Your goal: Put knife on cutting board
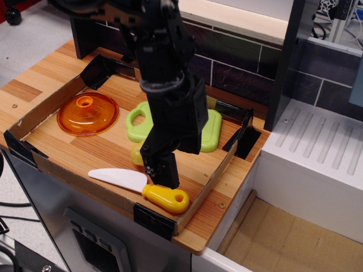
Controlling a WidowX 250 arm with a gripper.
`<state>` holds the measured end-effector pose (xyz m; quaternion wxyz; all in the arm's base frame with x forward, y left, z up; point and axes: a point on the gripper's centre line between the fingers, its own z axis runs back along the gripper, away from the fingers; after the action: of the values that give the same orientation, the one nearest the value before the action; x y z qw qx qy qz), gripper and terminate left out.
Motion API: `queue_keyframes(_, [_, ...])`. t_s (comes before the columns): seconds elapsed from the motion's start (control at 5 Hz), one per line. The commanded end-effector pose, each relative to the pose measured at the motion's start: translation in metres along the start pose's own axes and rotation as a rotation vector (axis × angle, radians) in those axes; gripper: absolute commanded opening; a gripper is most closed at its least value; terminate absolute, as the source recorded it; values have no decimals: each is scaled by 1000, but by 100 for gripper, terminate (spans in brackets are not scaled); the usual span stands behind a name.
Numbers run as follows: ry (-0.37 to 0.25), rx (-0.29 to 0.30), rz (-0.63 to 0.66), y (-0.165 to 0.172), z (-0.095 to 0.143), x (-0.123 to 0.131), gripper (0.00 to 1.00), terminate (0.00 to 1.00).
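Note:
The knife (142, 188) lies flat near the tray's front edge, its white blade pointing left and its yellow handle (167, 199) with a hole to the right. The light green cutting board (136, 122) lies behind it, mostly hidden by my arm. My black gripper (161, 172) hangs just above where the blade meets the handle, close to the knife. Its fingers are wide apart and hold nothing. I cannot tell whether it touches the knife.
A round orange lid (88, 114) lies at the tray's left. A yellow potato-like toy (136, 154) peeks out behind the gripper. Low cardboard walls (39, 161) ring the wooden tray. A grey ribbed sink unit (317, 164) stands to the right.

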<state>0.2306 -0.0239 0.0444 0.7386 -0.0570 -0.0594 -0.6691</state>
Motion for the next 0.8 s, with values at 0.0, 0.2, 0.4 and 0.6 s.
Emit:
queue_keyframes(0.0, [36,18,-59,-3,-5,-20,100,0])
queue_keyframes(0.2, [26,11,-83,-10,-13,-19,100,0])
queue_keyframes(0.4, [-42,-40,-123,-16,-17,-20,100,0])
queue_keyframes(0.6, [-52,-57,-149,-25,-25,-19,100,0])
